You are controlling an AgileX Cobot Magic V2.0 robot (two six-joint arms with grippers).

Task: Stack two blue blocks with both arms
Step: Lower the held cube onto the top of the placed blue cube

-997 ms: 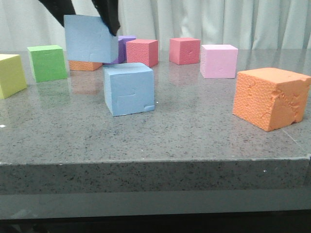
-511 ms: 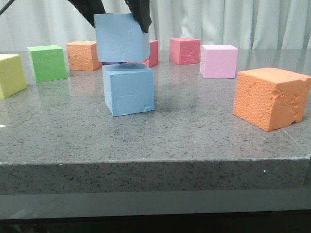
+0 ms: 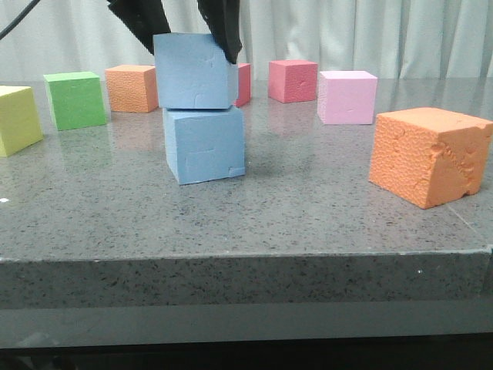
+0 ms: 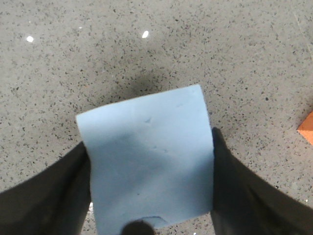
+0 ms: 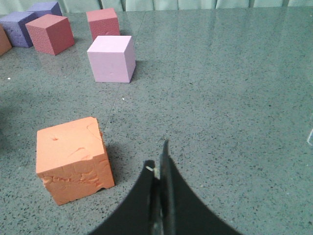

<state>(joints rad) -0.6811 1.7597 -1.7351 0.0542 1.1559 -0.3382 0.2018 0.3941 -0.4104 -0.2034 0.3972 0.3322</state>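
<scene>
On top of the lower blue block (image 3: 205, 145) now sits the upper blue block (image 3: 194, 71), and that's the big change: a second ago it was off to the left and up in the air, half a second ago hovering just over the stack, and now the faces look like they're touching. It's shifted a bit to the left, so the edges don't line up perfectly. The left gripper (image 3: 183, 27) is still clamped on it, one finger on each side, clear as day in the left wrist view (image 4: 149, 188). So I'd say the stack is basically made, only the release is left, and the offset could make it wobble when the fingers let go.

The right gripper (image 5: 159, 196) hangs off to the side with fingers pressed together, holding nothing, above the counter (image 5: 234, 98) near the big orange block (image 5: 73, 156).

Around that: speckled grey stone counter (image 3: 308, 216), glossy enough to reflect. Green (image 3: 75, 99), yellow (image 3: 17, 119), pink (image 3: 347, 96) and red (image 3: 293, 80) blocks sit further back. Pale curtains (image 3: 385, 35) behind it all.
</scene>
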